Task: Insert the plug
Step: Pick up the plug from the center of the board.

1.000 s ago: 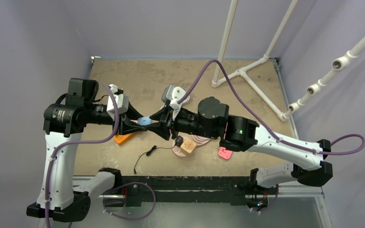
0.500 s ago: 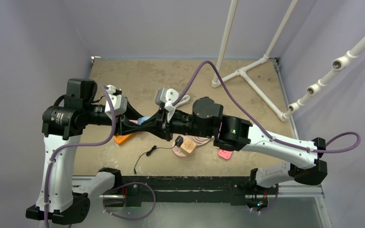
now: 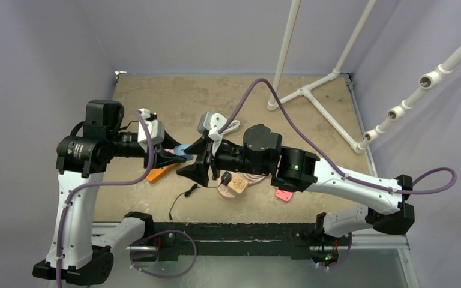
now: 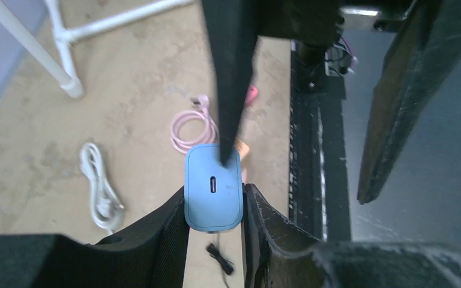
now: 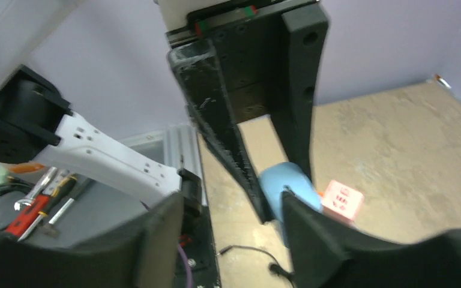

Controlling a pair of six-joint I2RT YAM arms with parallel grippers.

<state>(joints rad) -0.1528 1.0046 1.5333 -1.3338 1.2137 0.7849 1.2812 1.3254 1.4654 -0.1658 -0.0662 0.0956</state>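
My left gripper [image 3: 177, 153] is shut on a blue charger block [image 3: 182, 150] and holds it above the table. In the left wrist view the block [image 4: 213, 187] sits between my fingers [image 4: 168, 231], its slot-shaped port facing the camera. My right gripper [image 3: 194, 159] is open and empty, directly facing the block. One of its fingers [image 4: 228, 78] crosses the block's top edge. In the right wrist view the block [image 5: 285, 180] lies just beyond the right fingertip [image 5: 312, 240]. A thin black cable [image 3: 184, 195] lies loose on the table below, also seen in the right wrist view [image 5: 257, 252].
An orange piece [image 3: 156, 174], a wooden disc with a black adapter [image 3: 234, 182], a pink coiled cable [image 3: 253, 176] and a pink tag [image 3: 284, 193] lie near the front. A pink block [image 5: 342, 201] and white cable [image 4: 99, 186] lie nearby. White pipe frame [image 3: 312, 96] stands back right.
The right gripper moved left to the blue block, looked narrow half a second ago, and now has its jaws spread wide. The left gripper still holds the block, shifted slightly.
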